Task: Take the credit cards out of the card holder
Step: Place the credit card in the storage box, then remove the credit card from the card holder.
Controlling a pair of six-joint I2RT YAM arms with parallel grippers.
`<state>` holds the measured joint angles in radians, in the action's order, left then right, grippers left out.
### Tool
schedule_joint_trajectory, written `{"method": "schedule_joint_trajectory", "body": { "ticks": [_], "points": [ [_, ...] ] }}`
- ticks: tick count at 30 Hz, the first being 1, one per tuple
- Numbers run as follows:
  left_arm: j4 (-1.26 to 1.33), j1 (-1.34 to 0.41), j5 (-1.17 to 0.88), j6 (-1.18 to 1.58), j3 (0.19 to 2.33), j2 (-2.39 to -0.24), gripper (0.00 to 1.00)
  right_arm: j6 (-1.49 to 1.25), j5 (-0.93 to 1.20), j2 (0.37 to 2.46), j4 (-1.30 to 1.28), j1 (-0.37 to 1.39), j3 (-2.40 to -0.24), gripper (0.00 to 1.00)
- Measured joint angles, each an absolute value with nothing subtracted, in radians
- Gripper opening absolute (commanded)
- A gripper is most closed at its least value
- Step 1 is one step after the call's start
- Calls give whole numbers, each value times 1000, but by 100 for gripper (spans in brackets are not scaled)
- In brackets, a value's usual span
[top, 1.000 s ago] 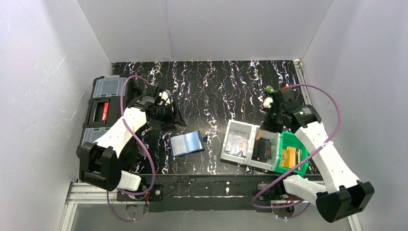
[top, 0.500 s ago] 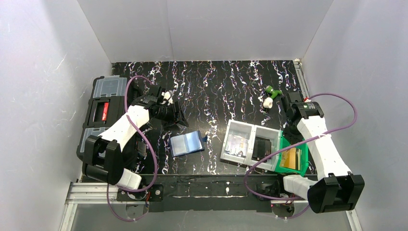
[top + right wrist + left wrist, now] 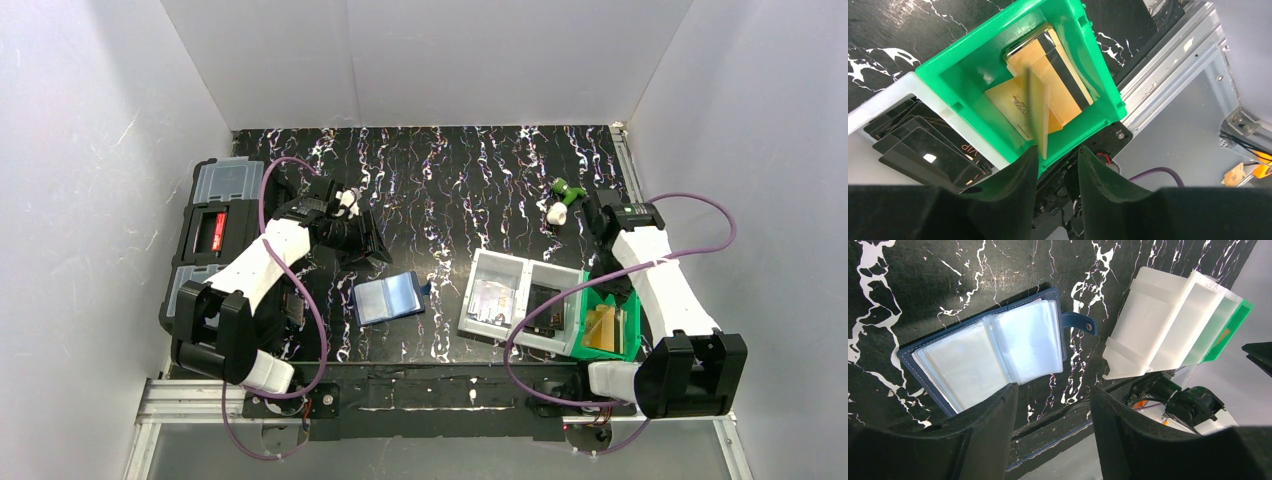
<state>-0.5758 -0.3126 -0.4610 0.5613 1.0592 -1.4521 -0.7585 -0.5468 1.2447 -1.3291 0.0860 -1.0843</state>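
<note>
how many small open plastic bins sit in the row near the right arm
3, side by side: the left-end white plastic bin, the middle white plastic bin, the right-end green plastic bin.

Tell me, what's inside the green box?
Inside the green box lie gold cards in a pile. One shows a black stripe, and another stands on its edge. The top cards cover whatever lies beneath, so the full count cannot be seen.
</note>
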Motion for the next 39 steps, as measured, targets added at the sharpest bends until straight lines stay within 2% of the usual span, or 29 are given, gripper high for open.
{"method": "schedule_joint_trajectory", "body": {
  "ticks": [8, 13, 17, 22, 27, 32, 39],
  "points": [
    [-576, -313, -461, 562, 1059, -1452, 53, -728, -508, 1244, -1320, 86, -1086, 76],
    [-580, -313, -442, 562, 1054, -1451, 54, -682, -403, 1229, -1294, 87, -1133, 86],
    [-597, -312, -391, 561, 1047, -1440, 55, -670, -284, 1199, -1236, 151, -1185, 87],
    [-647, -291, -309, 560, 1014, -1388, 55, -687, -199, 1273, -1170, 346, -1305, 85],
    [-704, -239, -224, 558, 1007, -1334, 55, -723, -146, 1455, -1095, 554, -1426, 83],
    [-788, -186, -85, 561, 1008, -1219, 55, -750, -52, 1769, -929, 812, -1598, 82],
    [-868, -182, 16, 564, 1042, -1129, 55, -760, 55, 2000, -860, 944, -1712, 80]
  ]
}}
